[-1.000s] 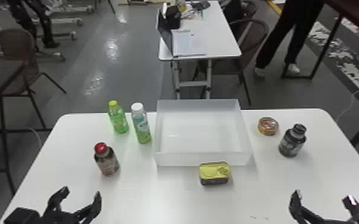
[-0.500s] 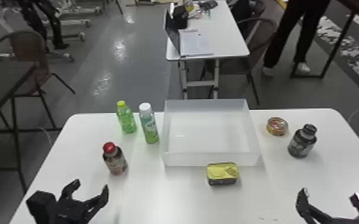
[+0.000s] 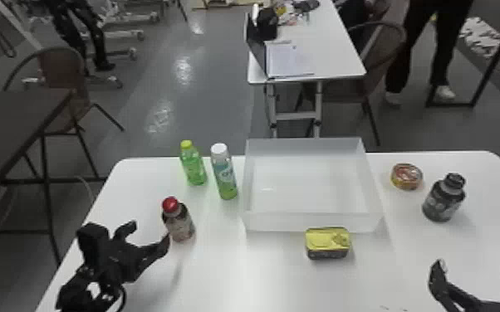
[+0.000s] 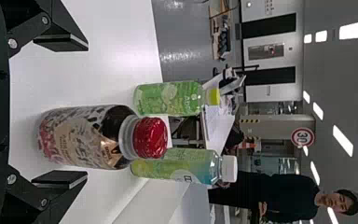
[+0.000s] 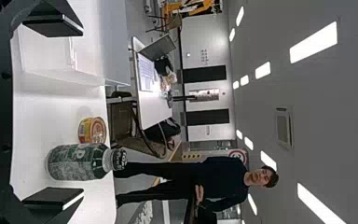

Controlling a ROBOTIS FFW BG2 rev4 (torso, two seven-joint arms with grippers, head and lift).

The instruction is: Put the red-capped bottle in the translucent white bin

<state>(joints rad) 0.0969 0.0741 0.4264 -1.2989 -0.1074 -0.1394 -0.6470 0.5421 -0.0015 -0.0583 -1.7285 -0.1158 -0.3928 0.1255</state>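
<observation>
Red-capped bottle (image 3: pixel 181 227): upright on the table (image 3: pixel 270 282), left of centre in the head view, outside the translucent white bin (image 3: pixel 311 223). Left end effector (image 3: pixel 148 236): at the lower left, fingers apart, nothing clamped, one fingertip close beside the bottle; whether it touches cannot be told. Right end effector (image 3: pixel 476 269): lower right corner, fingers apart, holding nothing. Progress is judged to be at the approach stage. Done: the left end effector is near its target. Outstanding: closing on the bottle, lifting it, carrying it rightward over the bin wall, setting it down and releasing. Count: one bin; two end effectors; four bottles, being the red-capped one, one green bottle (image 3: pixel 195 169) and one white-capped bottle (image 3: pixel 223 176) left of the bin, and one dark bottle (image 3: pixel 443 201) at the right; two tins, one round (image 3: pixel 406 177), one yellow-topped (image 3: pixel 328 244) just below the bin.
</observation>
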